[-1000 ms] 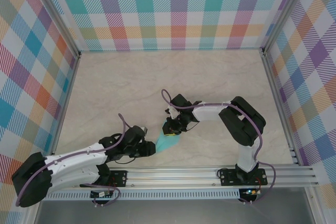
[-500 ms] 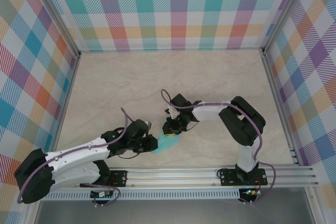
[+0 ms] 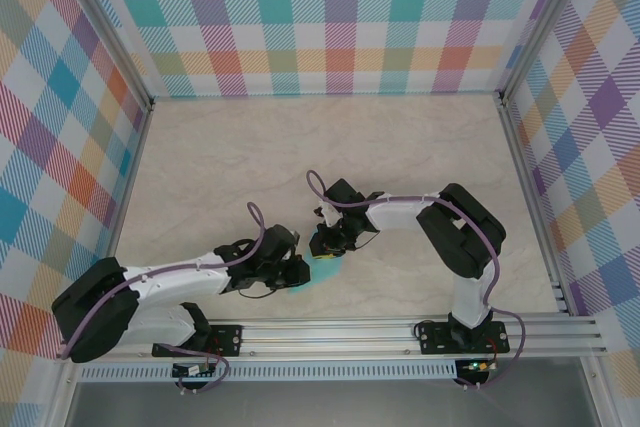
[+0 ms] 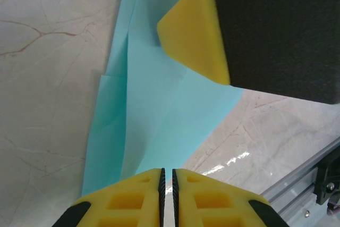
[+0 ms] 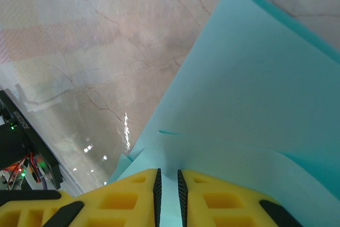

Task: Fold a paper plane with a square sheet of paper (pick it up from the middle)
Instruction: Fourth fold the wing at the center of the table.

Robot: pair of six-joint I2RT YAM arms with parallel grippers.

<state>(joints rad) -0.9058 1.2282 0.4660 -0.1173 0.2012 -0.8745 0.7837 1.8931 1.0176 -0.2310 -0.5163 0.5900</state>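
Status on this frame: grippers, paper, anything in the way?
Left gripper shut and empty, just above creased light-teal sheet of paper, one end. Right gripper part open at the other end. Grippers close together; no other object in the way.

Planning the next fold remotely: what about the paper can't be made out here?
Top view: the paper is mostly under the left gripper and right gripper; its folds are too small to read.
Left wrist view: a yellow pad covers its far part.
Right wrist view: it runs off the right edge.

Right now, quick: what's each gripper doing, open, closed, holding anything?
Left gripper: closed, holding nothing.
Right gripper: part open at the teal paper.
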